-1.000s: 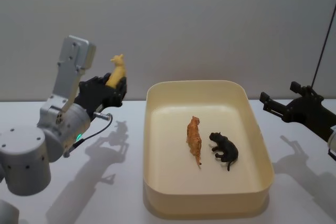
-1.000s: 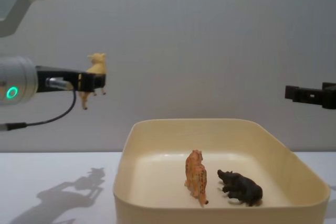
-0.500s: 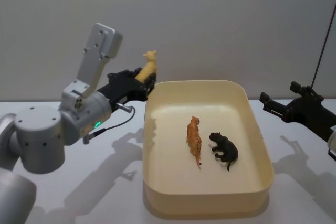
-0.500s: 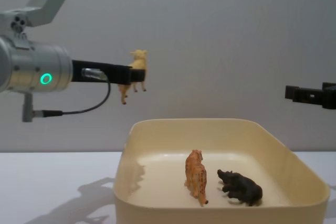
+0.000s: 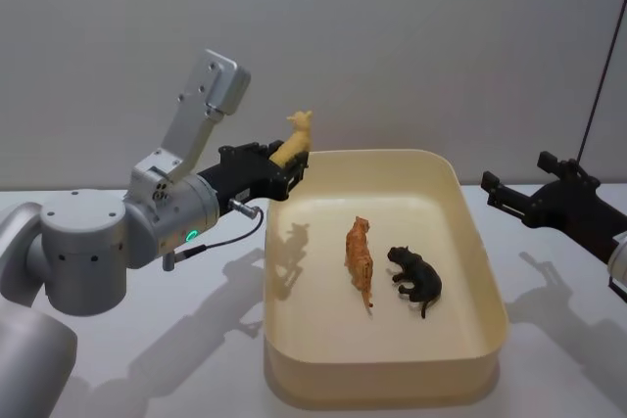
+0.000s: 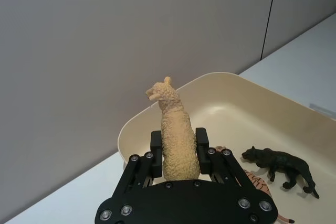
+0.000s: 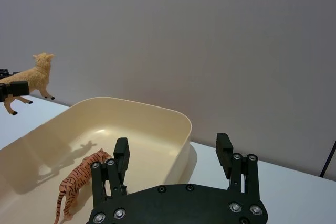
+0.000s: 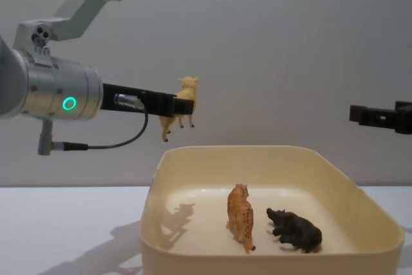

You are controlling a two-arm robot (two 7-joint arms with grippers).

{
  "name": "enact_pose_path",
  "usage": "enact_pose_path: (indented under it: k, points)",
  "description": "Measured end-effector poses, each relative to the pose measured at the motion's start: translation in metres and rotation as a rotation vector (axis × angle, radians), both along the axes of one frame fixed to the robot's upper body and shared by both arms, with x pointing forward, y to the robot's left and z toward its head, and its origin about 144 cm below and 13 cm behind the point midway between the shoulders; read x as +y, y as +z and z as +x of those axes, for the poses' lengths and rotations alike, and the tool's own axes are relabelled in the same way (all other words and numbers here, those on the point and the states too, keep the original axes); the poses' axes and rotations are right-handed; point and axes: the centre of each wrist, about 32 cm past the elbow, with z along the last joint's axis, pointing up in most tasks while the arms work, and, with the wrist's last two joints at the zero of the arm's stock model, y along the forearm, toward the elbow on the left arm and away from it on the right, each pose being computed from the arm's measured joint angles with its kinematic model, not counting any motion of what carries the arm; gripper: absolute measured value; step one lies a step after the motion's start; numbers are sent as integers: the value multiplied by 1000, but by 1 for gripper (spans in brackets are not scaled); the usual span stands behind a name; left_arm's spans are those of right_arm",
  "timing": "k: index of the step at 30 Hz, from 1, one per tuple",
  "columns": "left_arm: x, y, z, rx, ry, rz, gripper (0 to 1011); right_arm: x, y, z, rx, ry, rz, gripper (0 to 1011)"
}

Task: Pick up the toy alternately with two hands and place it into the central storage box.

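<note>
If the left gripper (image 5: 294, 165), holding the llama (image 5: 292, 142) at center left, lets go early, the toy misses the box (image 5: 284, 242).

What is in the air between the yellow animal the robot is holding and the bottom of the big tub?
Nothing. In the chest view the yellow toy animal, held by the left gripper, hangs over the storage box rim with bare air beneath.

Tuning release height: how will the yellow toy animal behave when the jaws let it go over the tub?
The yellow toy animal, clamped by the left gripper, keeps its shape, so it is probably rigid and light. Thin legs suggest it would topple on landing in the storage box.
</note>
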Motion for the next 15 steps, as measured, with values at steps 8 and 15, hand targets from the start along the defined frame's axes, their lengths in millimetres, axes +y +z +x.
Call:
enact_pose_path:
  k: [8,15]
  points:
    - [0,-1,1,16,-12,10,518,0,0,0,0,0,0,1001]
    - [0,-1,2,25,-17,15,741,0,0,0,0,0,0,1001]
